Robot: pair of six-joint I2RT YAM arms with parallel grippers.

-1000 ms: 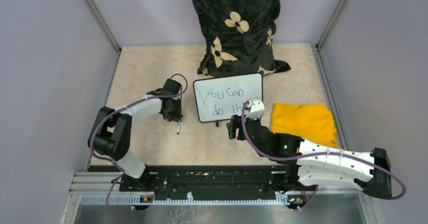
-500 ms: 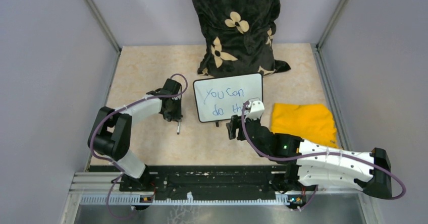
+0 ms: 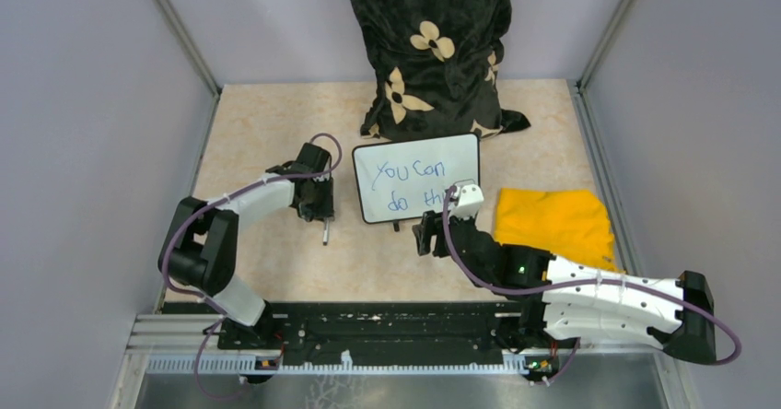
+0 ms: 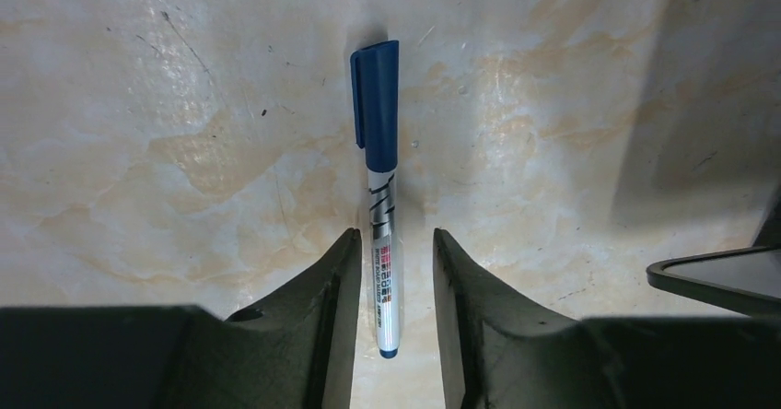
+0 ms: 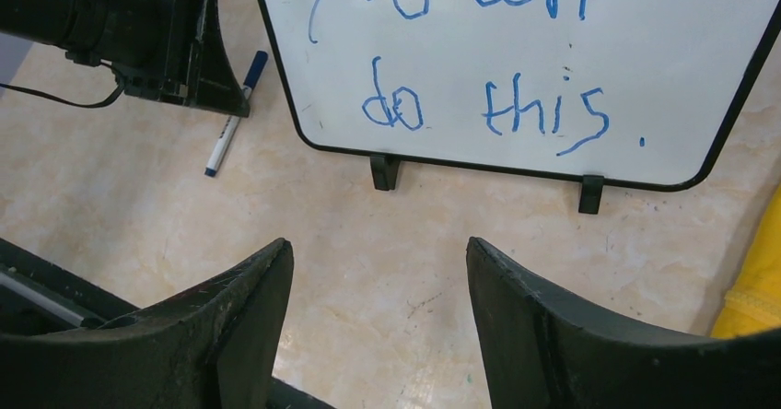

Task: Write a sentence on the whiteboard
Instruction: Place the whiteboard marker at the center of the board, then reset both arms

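Whiteboard (image 3: pixel 416 177) sits on table (image 3: pixel 267 123) centre, sentence (image 5: pixel 543 114) "You can do this" in blue. L gripper (image 4: pixel 394 243) part-open, straddling capped blue marker (image 4: pixel 378 123) lying flat, gaps both sides, no grip. R gripper (image 5: pixel 378 248) wide open, empty, just in front of board's feet.

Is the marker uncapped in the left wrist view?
No: the marker lies on the table with its blue cap fitted over the tip.
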